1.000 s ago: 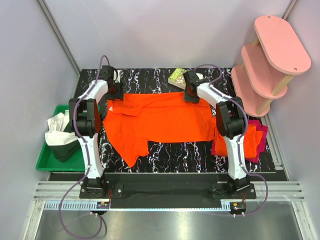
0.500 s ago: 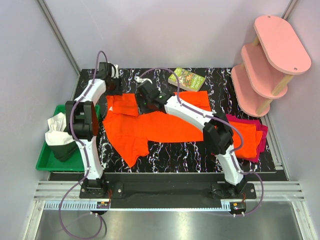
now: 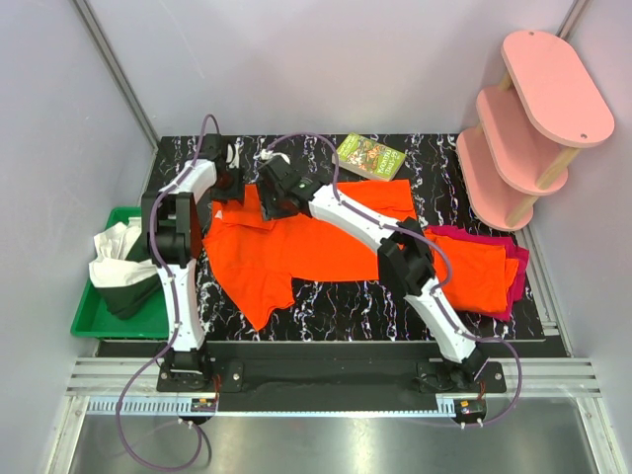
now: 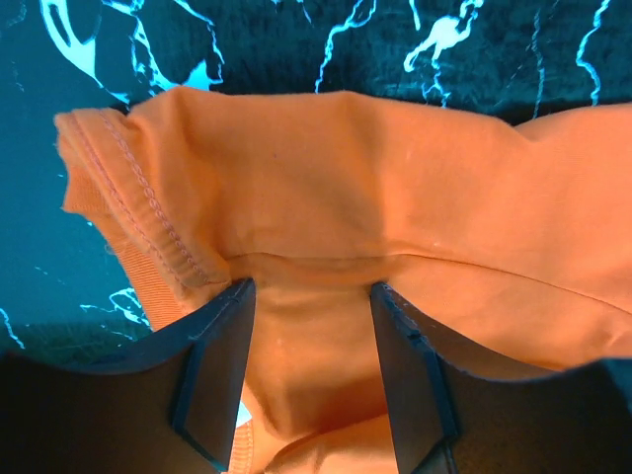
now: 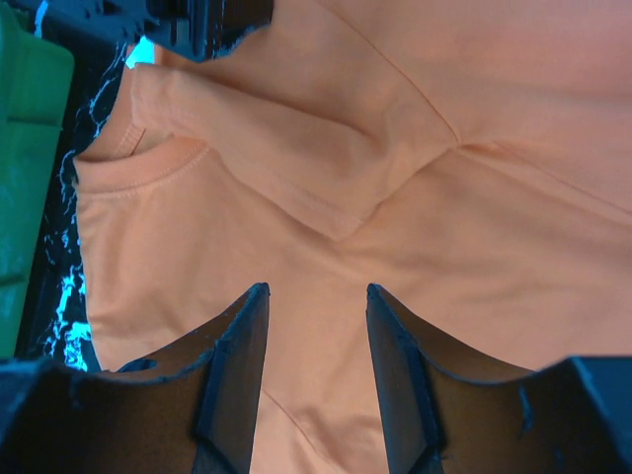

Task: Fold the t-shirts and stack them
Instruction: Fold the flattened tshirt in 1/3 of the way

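A bright orange t-shirt (image 3: 336,237) lies spread on the black marbled table (image 3: 355,296), one sleeve hanging toward the near left. My left gripper (image 3: 229,183) rests at its far left corner. In the left wrist view the left gripper (image 4: 311,286) is open, its jaws apart over bunched orange cloth (image 4: 346,168) beside a stitched hem. My right gripper (image 3: 275,195) hovers just right of it, the arm stretched across the shirt. The right gripper (image 5: 316,288) is open and empty above flat orange cloth (image 5: 444,148). A folded orange t-shirt (image 3: 474,272) sits on a magenta-red one (image 3: 515,278) at the right.
A green tray (image 3: 99,314) holding white and dark cloth (image 3: 114,259) sits off the table's left edge. A book (image 3: 370,156) lies at the far middle. A pink tiered shelf (image 3: 533,118) stands at the far right. Grey walls close in the back and sides.
My right arm has swung left from the shirt's far right corner to beside the left gripper, uncovering the folded stack. The shirt stayed spread. The left gripper barely moved.
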`<state>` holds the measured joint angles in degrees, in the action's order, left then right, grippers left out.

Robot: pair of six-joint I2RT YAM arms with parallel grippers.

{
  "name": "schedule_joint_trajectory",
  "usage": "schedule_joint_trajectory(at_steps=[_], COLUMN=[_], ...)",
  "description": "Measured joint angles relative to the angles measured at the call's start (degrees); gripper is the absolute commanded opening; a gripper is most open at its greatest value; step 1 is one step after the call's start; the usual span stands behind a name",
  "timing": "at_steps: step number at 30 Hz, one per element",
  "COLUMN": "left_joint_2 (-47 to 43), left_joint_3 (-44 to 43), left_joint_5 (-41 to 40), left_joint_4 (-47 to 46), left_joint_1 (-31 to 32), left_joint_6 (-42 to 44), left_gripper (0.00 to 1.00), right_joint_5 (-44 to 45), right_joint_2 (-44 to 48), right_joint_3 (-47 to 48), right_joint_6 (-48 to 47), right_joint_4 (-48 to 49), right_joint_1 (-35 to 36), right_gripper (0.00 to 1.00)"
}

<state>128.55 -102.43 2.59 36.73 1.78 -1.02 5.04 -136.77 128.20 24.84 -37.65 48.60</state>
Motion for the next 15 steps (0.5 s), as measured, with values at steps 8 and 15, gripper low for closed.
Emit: schedule_joint_trajectory(at_steps=[8,15], left_joint_2=[0.4,0.4], left_joint_3=[-0.3,-0.3], left_joint_5=[-0.1,-0.1], left_joint_4=[0.4,0.4], left_joint_1=[0.0,0.0], left_joint_6=[0.1,0.1], left_gripper=[0.55,0.54], right_joint_5=[-0.1,0.0], right_joint_2=[-4.6,-6.7], right_joint_3=[3.7,3.7], right_joint_6=[0.1,0.5], right_joint_4=[-2.6,-3.8], right_joint_1=[0.0,0.0], right_gripper=[0.5,0.49])
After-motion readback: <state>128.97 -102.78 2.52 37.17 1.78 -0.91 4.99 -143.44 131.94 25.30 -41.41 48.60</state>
